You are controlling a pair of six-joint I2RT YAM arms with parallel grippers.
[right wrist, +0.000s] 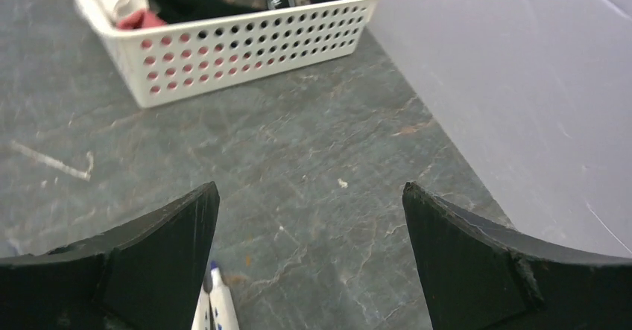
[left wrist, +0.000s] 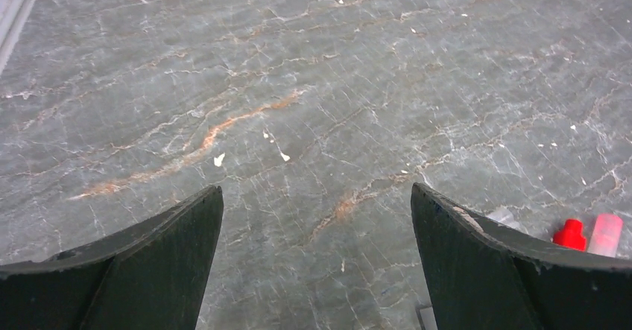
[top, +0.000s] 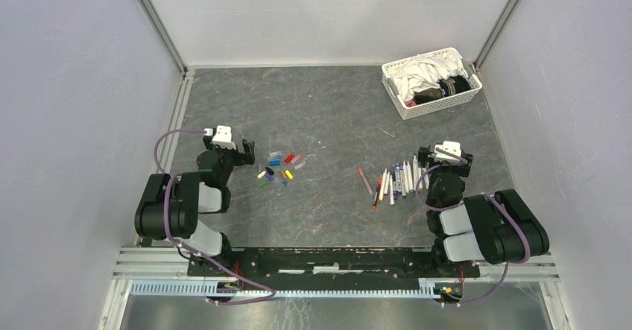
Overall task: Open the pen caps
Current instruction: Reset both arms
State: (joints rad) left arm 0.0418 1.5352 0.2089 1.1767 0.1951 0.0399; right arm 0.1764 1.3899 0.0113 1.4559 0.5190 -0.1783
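Several small coloured pen caps point(top: 279, 167) lie scattered on the grey table just right of my left gripper point(top: 246, 153), which stands open and empty. In the left wrist view that gripper point(left wrist: 317, 196) frames bare table, and a red cap point(left wrist: 570, 234) and a pale pink cap point(left wrist: 606, 234) peek past its right finger. Several white-barrelled pens point(top: 395, 182) lie in a loose row left of my right gripper point(top: 423, 167), also open and empty. In the right wrist view the gripper point(right wrist: 311, 192) shows a blue-tipped pen point(right wrist: 217, 300) by its left finger.
A white lattice basket point(top: 432, 82) of cloths stands at the back right, seen again as the basket point(right wrist: 246, 47) ahead of the right gripper. One pink pen point(top: 364, 180) lies apart from the row. Pale walls enclose the table on three sides.
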